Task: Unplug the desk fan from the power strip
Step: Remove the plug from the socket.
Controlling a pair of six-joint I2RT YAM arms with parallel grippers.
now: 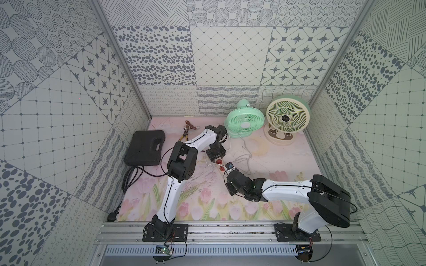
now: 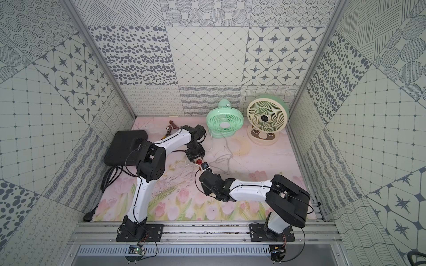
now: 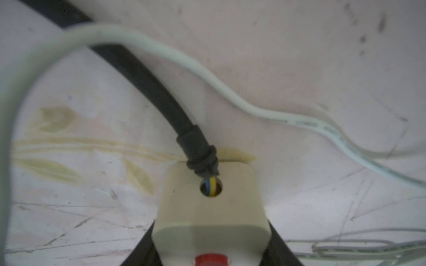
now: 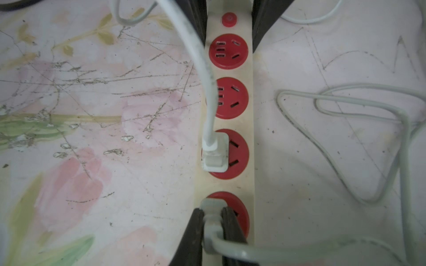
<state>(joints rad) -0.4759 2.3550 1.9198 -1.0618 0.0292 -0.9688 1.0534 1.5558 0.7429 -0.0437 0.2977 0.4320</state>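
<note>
- The power strip [image 4: 230,73] lies mid-mat between the two arms. Its long axis runs from the left gripper [image 3: 211,230] at the cord end to the right gripper [image 4: 212,216] at the far end.
- The left gripper is clamped across the strip's width beside the red switch [image 4: 229,19], bracing it, I'd say.
- The right gripper is pinched on the grey plug [image 4: 211,203] in the end socket, the one nearest it. The white plug [image 4: 215,152] sits one socket along, with nothing on it.
- I'd say the pull should go square off the socket face, not along the strip.
- Green fan [image 1: 244,119] or cream fan [image 1: 288,117] — I can't tell which one the grey lead feeds.
</note>
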